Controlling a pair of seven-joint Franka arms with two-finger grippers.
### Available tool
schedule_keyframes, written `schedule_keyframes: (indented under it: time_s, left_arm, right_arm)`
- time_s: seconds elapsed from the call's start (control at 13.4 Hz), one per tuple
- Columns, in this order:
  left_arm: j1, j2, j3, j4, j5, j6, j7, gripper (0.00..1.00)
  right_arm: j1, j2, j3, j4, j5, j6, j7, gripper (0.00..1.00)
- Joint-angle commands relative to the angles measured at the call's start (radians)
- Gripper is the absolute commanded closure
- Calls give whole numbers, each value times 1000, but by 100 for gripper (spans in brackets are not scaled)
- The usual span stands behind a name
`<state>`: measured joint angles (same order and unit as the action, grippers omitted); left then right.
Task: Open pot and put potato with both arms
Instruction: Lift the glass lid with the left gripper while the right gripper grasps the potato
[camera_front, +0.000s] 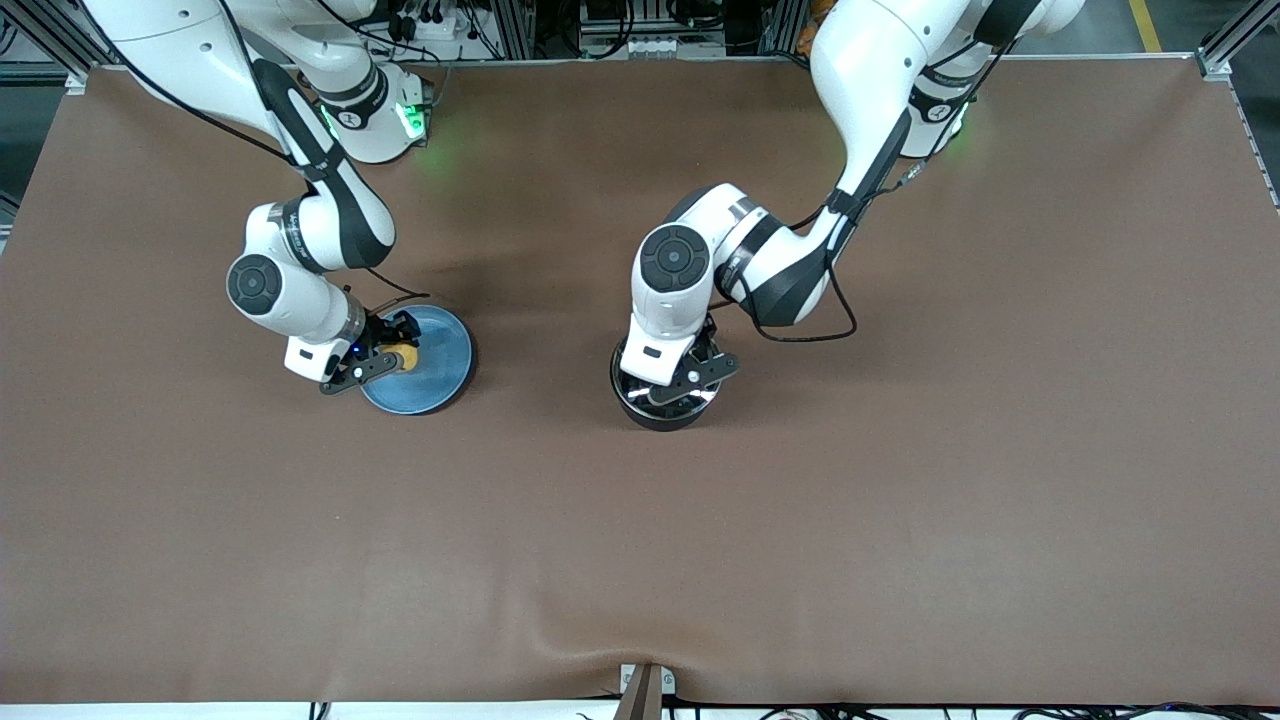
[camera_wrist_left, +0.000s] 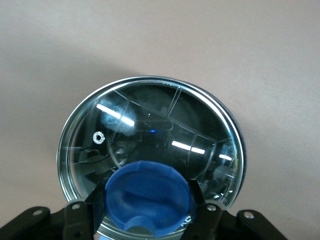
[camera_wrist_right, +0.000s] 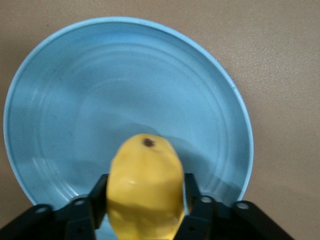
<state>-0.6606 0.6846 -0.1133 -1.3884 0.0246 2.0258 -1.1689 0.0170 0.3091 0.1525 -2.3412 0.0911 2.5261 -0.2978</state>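
The pot, black and round, stands mid-table with its glass lid on it; its handle is hidden under the arm. My left gripper is down on top of the pot, shut on the lid's blue knob, one finger pressed against each side. Toward the right arm's end, the yellow potato rests on a light-blue plate. My right gripper is closing on the potato, its black fingers on either side, low over the plate.
Brown table cloth spreads wide around both objects. A small metal bracket sits at the table edge nearest the front camera. The arm bases and cables line the edge where the robots stand.
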Motion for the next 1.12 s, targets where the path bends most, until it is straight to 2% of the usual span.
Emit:
schedule_keyframes:
  time_s: [0.0,0.15,0.3,0.45,0.6,0.67,0.9,1.05]
  left_arm:
    - [41,-121,4,-3,29,-120,26,100]
    - [102,-180,3,-11,29,-156,84,100]
    - [192,-230,3,-58,31,-165,197,100]
    - [329,-302,-3,-174,29,-157,440,100]
    - [494,-339,-8,-289,17,-107,640,100]
    - [591,-352,-28,-392,15,-23,781,100]
    - [682,-344,-28,-601,35,234,919,100]
    - [728,-323,-31,-664,55,309,933,100]
  right_arm:
    - [-12,10,5,-20,9,74,-37,63]
    - [-12,1,5,-20,10,66,-30,84]
    - [-12,-37,5,-17,15,45,-24,92]
    - [-6,-102,5,-1,65,-62,20,98]
    - [46,-175,4,0,93,-111,119,100]
    - [101,-218,5,0,91,-122,260,100]
    - [230,-245,19,83,79,-186,526,100]
    - [277,-240,39,182,43,-268,649,100]
